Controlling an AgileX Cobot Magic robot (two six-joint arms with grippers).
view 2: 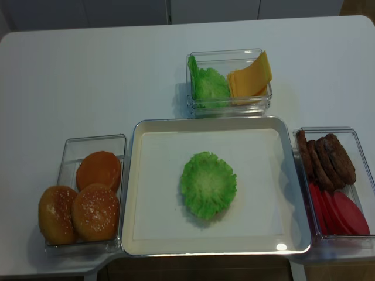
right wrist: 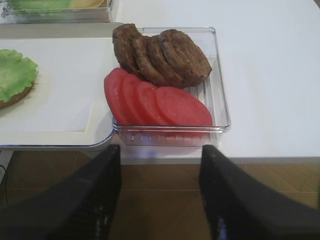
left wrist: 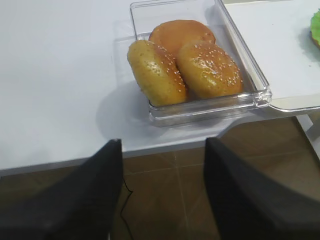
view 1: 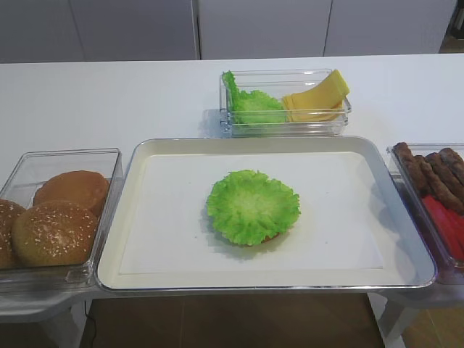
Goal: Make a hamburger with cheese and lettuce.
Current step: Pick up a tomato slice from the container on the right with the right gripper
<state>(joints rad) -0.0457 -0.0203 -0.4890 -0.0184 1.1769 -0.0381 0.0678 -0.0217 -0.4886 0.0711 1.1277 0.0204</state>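
Though every view was checked, no brand, label or readable writing showed anywhere. The hamburger [view 2: 208, 185] sat mid-tray [view 2: 281, 175] on white paper, lettuce [view 1: 252, 206] on top, thin brown base just peeking out under the leaf at the near edge. More lettuce and the cheese [view 2: 251, 76] slices leaned in a clear bin [view 1: 284, 125] just behind the tray, leaf on the left, cheese on the right. Bun bin [view 2: 70, 153] touched the tray's left side: two sesame buns [left wrist: 209, 69] near, one plain bun [view 2: 99, 170] behind. Bin at the tray's right held brown patties [right wrist: 165, 55] at the back and red tomato slices [right wrist: 157, 105] in front. All rested on the white worktop [view 2: 88, 76]. Left hand [left wrist: 162, 195] hung just past the worktop edge in front of the bun bin, fingers apart, nothing between them. Right hand [right wrist: 160, 197] likewise hung spread and empty in front of the patty bin. Nothing blocked the hamburger.
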